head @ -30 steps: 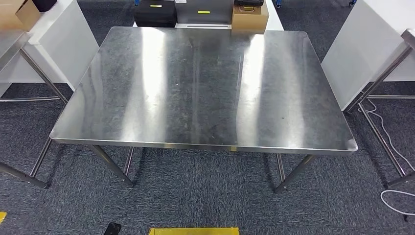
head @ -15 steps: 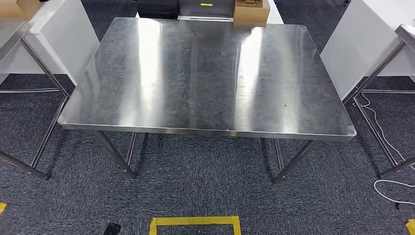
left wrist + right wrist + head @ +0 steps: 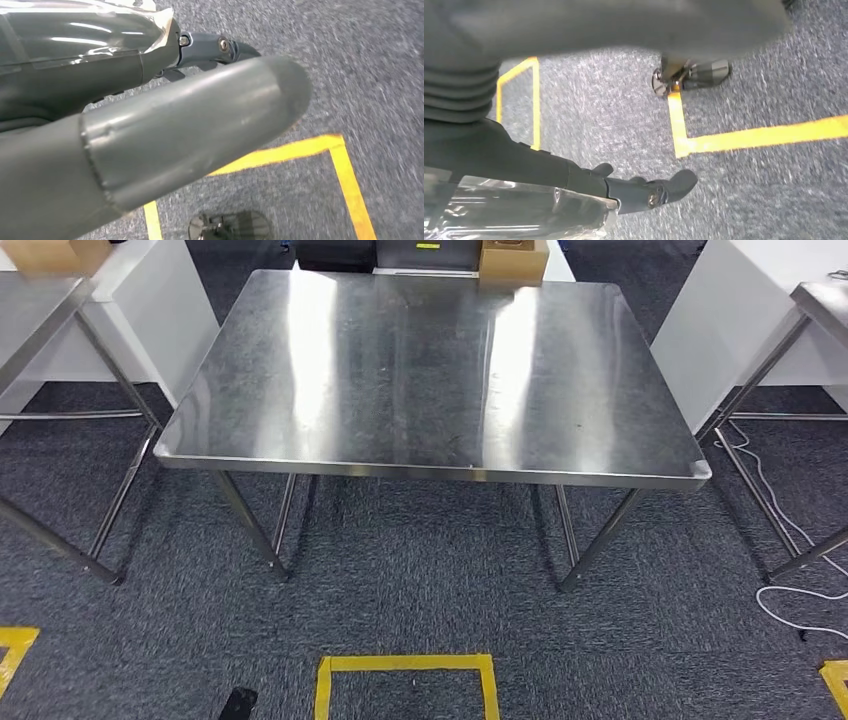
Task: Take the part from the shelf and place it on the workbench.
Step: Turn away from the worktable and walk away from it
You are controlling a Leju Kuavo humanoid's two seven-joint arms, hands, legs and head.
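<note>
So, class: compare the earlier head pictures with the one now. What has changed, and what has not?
The whole picture has shifted: the camera moved back, so the steel table sits higher and more yellow floor tape shows. That is camera motion; nothing on the scene moved. The table top is bare as before, and the cardboard box stays behind it.
</note>
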